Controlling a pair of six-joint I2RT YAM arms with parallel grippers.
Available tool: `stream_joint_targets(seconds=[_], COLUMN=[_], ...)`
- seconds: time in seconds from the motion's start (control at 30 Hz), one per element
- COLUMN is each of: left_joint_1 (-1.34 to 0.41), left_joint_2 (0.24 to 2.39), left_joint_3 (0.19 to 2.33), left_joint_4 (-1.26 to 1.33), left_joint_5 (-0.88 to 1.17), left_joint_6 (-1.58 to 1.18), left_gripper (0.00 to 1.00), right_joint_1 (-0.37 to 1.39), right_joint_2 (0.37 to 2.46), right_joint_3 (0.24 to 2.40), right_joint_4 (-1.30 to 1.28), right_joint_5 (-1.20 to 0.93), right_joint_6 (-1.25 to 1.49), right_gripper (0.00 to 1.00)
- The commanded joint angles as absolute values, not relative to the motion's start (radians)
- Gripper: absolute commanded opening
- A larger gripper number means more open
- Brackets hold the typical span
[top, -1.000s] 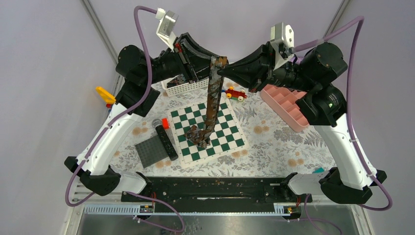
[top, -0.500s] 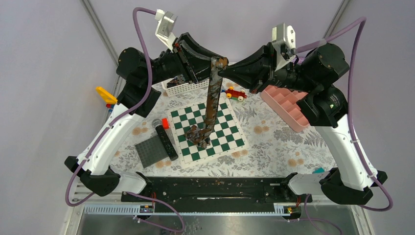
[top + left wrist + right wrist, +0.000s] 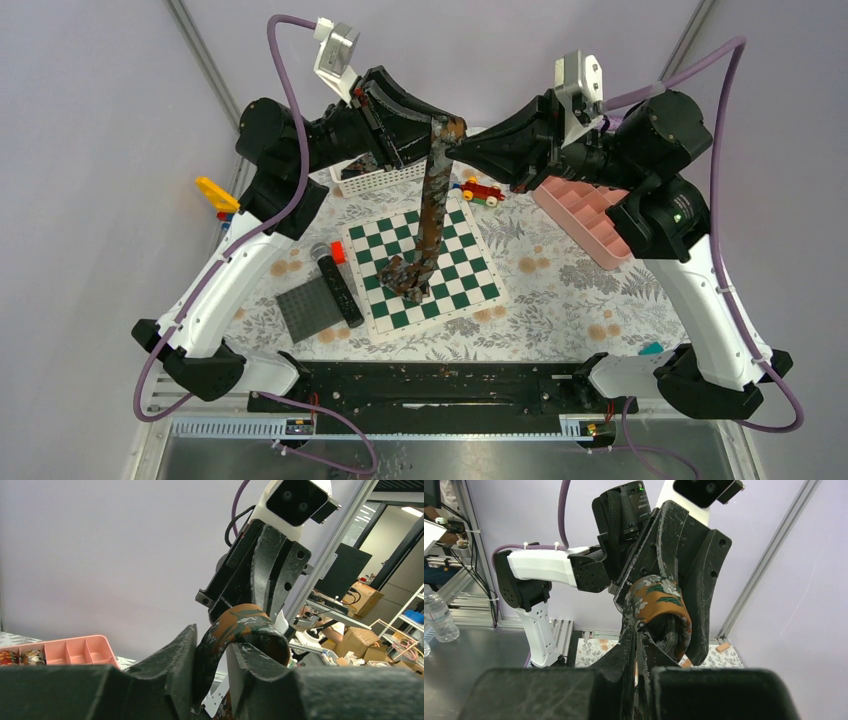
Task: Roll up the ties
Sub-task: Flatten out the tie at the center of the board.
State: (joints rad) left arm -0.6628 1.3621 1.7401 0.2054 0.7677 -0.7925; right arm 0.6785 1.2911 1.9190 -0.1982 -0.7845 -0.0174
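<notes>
"Tie (image 3: pixel 432 210) location, as you see it?"

"I have the brown-rust band hanging from high up at 12 o'clock, where my two claws meet tip to tip. It drops steeply, and its lower end lies bunched on the chessboard mat (image 3: pixel 460 290) in the middle of the desk (image 3: pixel 560 290)."

"Claws?"

"My right claw (image 3: pixel 638 645) is clamped flat on the fabric just under the top fold. My left claw (image 3: pixel 210 640) stands narrow, with the band running down through the gap. Whether those jaws bite on it I cannot tell."

"What sits around it?"

"Behind the hanging band, at about 1 o'clock, there is a red and yellow toy car (image 3: pixel 482 190). At 11 o'clock a white basket (image 3: pixel 375 180) is partly hidden under my left arm (image 3: pixel 300 140). At 2 o'clock a pink tray (image 3: pixel 590 220) with compartments has its far end covered by my right arm (image 3: pixel 640 140). Just beside the mat's 9 o'clock edge lies a black microphone (image 3: pixel 340 285) with a small red block (image 3: pixel 338 254) at its head. A grey studded plate (image 3: pixel 308 308) sits just beside it at 8 o'clock. A yellow piece (image 3: pixel 213 190) sits at the desk's edge at 10 o'clock."
</notes>
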Motion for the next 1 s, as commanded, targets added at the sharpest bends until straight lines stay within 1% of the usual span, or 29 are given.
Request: stream_joint_targets(seconds=[0.0, 0.13, 0.27, 0.5, 0.67, 0.73, 0.8, 0.83, 0.97], left_joint_1=[-0.670, -0.669, -0.670, -0.670, -0.669, -0.669, -0.667, -0.667, -0.657], left_joint_2=[1.317, 1.316, 1.315, 1.328, 1.350, 1.354, 1.356, 1.356, 1.361], left_joint_3=[1.747, 1.747, 1.747, 1.778, 1.827, 1.841, 1.859, 1.871, 1.940], left_joint_4=[0.295, 0.298, 0.298, 0.262, 0.218, 0.202, 0.170, 0.147, 0.026], left_joint_5=[0.803, 0.807, 0.808, 0.806, 0.802, 0.799, 0.794, 0.789, 0.759], left_joint_6=[-0.809, -0.810, -0.811, -0.817, -0.810, -0.803, -0.782, -0.768, -0.694], left_gripper=[0.27, 0.29, 0.17, 0.01, 0.00, 0.00, 0.00, 0.00, 0.00], right_joint_1=[0.674, 0.674, 0.674, 0.674, 0.674, 0.674, 0.675, 0.674, 0.674], right_joint_2=[1.288, 1.286, 1.286, 1.269, 1.266, 1.259, 1.247, 1.241, 1.209], right_joint_3=[1.905, 1.897, 1.895, 1.869, 1.869, 1.855, 1.837, 1.827, 1.787], right_joint_4=[-0.180, -0.174, -0.171, -0.144, -0.133, -0.119, -0.107, -0.104, -0.097], right_joint_5=[-0.773, -0.772, -0.772, -0.755, -0.749, -0.743, -0.732, -0.725, -0.695], right_joint_6=[-0.012, -0.011, -0.011, -0.011, -0.008, -0.008, -0.007, -0.011, -0.025], right_gripper=[0.00, 0.00, 0.00, 0.01, 0.08, 0.20, 0.34, 0.39, 0.51])
